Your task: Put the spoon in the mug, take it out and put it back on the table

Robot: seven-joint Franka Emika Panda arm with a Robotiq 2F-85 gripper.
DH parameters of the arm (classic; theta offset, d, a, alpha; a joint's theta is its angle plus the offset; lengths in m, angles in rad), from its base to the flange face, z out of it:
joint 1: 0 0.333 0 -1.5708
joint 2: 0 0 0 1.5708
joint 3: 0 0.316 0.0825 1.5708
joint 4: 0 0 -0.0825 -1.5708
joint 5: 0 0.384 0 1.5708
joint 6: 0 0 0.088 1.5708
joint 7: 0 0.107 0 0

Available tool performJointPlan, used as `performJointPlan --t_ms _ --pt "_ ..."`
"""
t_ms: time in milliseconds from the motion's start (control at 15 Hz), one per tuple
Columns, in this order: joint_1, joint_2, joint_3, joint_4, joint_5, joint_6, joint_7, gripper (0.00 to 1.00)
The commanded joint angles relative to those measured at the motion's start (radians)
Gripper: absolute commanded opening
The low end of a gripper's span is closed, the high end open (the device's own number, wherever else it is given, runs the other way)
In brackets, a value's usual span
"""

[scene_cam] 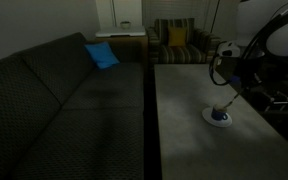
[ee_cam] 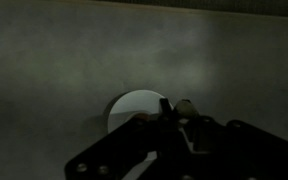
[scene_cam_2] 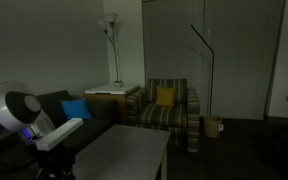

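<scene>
In an exterior view the dark blue mug (scene_cam: 221,113) stands on a white saucer (scene_cam: 213,119) towards the far right of the grey table (scene_cam: 189,145). My gripper (scene_cam: 244,86) hangs just above the mug, shut, and a thin pale piece, the spoon (scene_cam: 224,103), reaches down from it towards the mug. In the wrist view the gripper (ee_cam: 174,118) has its jaws together on the slender spoon (ee_cam: 183,106), whose tip pokes out past them. The saucer (ee_cam: 132,106) shows behind them. The mug itself is hidden under the gripper there.
A long dark sofa (scene_cam: 64,90) with a blue cushion (scene_cam: 101,55) runs along the table's side. A striped armchair (scene_cam_2: 167,112) with a yellow cushion stands past the table's (scene_cam_2: 134,152) far end, and a floor lamp (scene_cam_2: 112,40) stands by a small side table.
</scene>
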Motion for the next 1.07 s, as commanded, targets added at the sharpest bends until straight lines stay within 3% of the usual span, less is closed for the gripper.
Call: performJointPlan --t_ms 0,533,1000 --pt "-0.064 -0.073 0.055 -0.138 -0.064 0.126 -0.072 0.04" --pt "-0.153 -0.050 0.156 -0.225 -0.046 0.262 -0.224 0.04" --pt "-0.127 0.044 0.167 -0.114 0.005 0.119 -0.220 0.04"
